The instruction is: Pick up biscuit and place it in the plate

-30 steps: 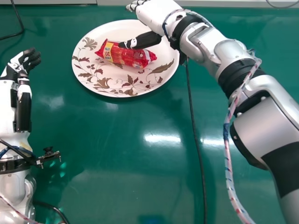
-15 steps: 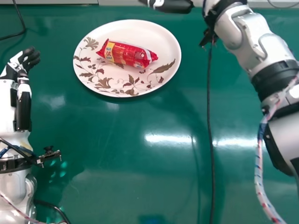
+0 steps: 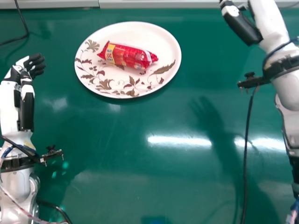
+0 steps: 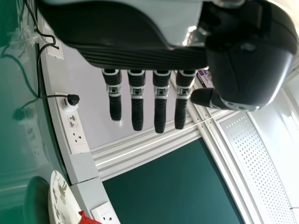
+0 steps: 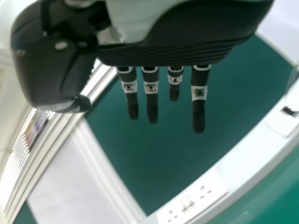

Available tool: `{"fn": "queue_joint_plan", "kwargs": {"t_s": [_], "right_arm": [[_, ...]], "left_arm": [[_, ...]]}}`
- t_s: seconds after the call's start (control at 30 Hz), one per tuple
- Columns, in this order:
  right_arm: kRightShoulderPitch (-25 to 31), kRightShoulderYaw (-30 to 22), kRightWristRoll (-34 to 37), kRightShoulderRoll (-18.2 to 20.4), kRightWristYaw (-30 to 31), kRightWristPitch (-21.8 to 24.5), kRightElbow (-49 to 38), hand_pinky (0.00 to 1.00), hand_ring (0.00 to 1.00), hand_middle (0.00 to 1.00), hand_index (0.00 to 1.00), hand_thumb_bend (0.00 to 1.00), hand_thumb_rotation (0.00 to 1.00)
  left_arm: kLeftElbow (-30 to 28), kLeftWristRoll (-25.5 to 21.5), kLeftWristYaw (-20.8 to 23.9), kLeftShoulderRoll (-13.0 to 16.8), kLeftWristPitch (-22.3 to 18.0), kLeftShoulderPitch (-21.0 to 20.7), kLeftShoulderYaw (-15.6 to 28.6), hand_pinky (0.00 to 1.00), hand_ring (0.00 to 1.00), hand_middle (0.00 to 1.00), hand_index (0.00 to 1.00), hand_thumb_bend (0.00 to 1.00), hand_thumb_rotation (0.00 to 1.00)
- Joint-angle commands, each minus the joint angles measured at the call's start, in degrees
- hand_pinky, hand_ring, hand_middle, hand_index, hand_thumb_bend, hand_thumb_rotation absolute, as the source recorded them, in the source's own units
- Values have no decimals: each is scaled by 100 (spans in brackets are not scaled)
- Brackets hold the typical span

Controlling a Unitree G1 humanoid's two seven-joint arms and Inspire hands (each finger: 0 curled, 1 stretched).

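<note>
The red biscuit packet (image 3: 127,55) lies on the floral white plate (image 3: 154,37), towards the plate's middle, with nothing touching it from above. My right hand (image 3: 240,25) is at the far right, well clear of the plate; in the right wrist view the right hand (image 5: 152,100) has straight fingers and holds nothing. My left hand (image 3: 32,65) rests at the left side, apart from the plate; the left hand (image 4: 137,102) has its fingers extended in the left wrist view. That view also catches the plate's edge (image 4: 60,198) and a red corner of the packet (image 4: 88,219).
The green table (image 3: 140,182) spreads around the plate. A black cable (image 3: 246,163) hangs from the right wrist mount, and another cable (image 3: 23,21) lies at the far left corner. A pale ledge (image 3: 140,3) borders the table's far edge.
My right hand has moved from above the plate away to the right. It has left the biscuit packet lying on the plate. The left arm has hardly moved.
</note>
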Motion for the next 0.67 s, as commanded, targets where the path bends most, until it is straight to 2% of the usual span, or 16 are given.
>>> {"fn": "queue_joint_plan", "kwargs": {"t_s": [0.0,0.07,0.13,0.2,0.27,0.4,0.57,0.63], "right_arm": [[681,-380,234,133,103,337,-750,61,79,87,88,50,55],[1152,-607,364,288,108,601,-1237,62,79,87,87,49,50],[1547,-749,442,466,58,757,-1597,65,81,87,87,47,47],[1869,-861,595,646,28,746,-1772,67,82,89,88,45,43],[2096,-915,661,762,-12,642,-1833,67,81,88,88,43,39],[2390,-977,781,1004,-73,531,-1919,71,80,86,87,43,35],[2593,-1004,896,1194,-121,358,-1936,76,85,90,90,39,34],[2631,-1008,953,1265,-154,195,-1900,79,88,93,90,37,29]], "left_arm": [[365,35,133,-364,-165,194,-201,76,77,78,79,3,8],[432,94,192,-369,-267,202,-208,72,75,77,78,3,20],[477,99,223,-374,-345,227,-225,69,73,75,77,3,25],[477,87,240,-388,-374,271,-239,70,73,75,77,3,24],[480,105,270,-392,-417,301,-240,69,73,75,76,3,18],[395,79,283,-421,-419,363,-250,66,72,73,74,5,21],[342,110,331,-432,-448,405,-222,61,70,72,73,6,21],[319,133,364,-432,-432,418,-205,59,69,71,72,6,21]]}}
